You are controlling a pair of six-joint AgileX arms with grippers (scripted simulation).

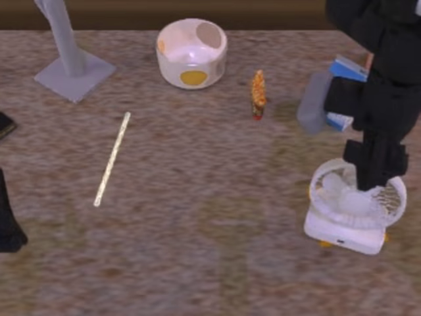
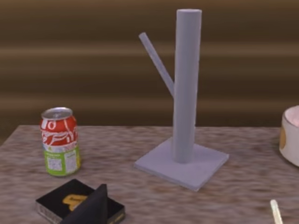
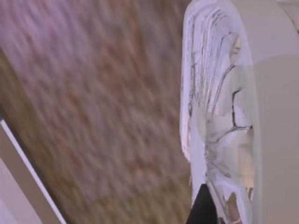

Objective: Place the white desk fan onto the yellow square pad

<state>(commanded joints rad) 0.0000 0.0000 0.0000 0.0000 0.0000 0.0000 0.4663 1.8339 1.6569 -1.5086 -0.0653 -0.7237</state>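
The white desk fan [image 1: 352,210] stands at the table's right front, its wire-cage head facing up and its rectangular base toward the front edge. Only small orange corners of the yellow square pad [image 1: 323,243] peek out from under that base. My right gripper [image 1: 371,178] reaches down onto the fan's head and is shut on it. In the right wrist view the cage [image 3: 215,116] fills the right of the frame, with one dark fingertip [image 3: 202,207] against it; the other finger is hidden. My left gripper [image 1: 9,227] is parked at the table's left edge, open, one finger [image 2: 93,205] showing.
A white bowl with a yellow dot [image 1: 191,52] sits at the back middle, a grey post stand [image 1: 72,69] at back left. A pale stick [image 1: 112,158] lies left of centre. A small orange object [image 1: 258,93] and a blue-and-white carton [image 1: 343,72] stand behind the fan. A soda can [image 2: 59,140] and a black box [image 2: 56,205] are near the left gripper.
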